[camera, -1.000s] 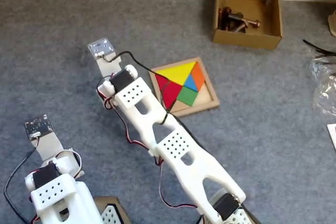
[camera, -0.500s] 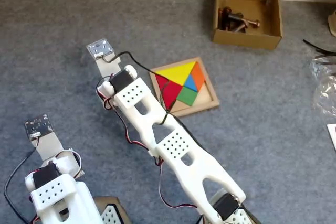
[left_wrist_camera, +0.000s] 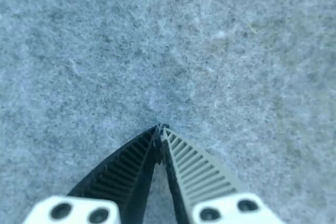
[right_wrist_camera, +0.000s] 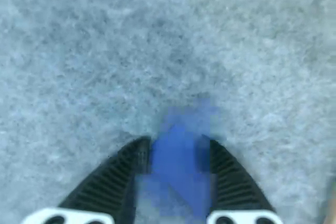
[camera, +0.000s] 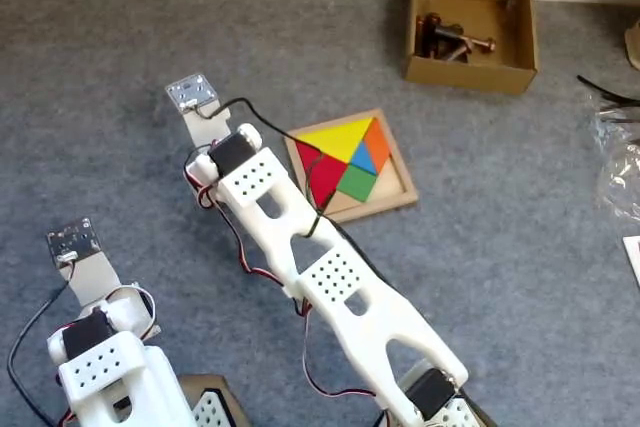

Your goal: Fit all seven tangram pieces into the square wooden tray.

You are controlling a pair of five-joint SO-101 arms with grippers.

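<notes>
left gripper (left_wrist_camera: 160, 129) sat pinched closed, empty | right gripper (right_wrist_camera: 177, 144) squeezed a blue piece (right_wrist_camera: 178, 177) up close | tray (camera: 393, 191) looked part-filled from above

Both grippers closed, pointing down.
The left gripper (left_wrist_camera: 160, 129) has its fingertips meeting; the right gripper (right_wrist_camera: 177, 141) clamps what looks like a blue piece (right_wrist_camera: 178, 174); one arm (camera: 320, 267) stretches forward.
</notes>
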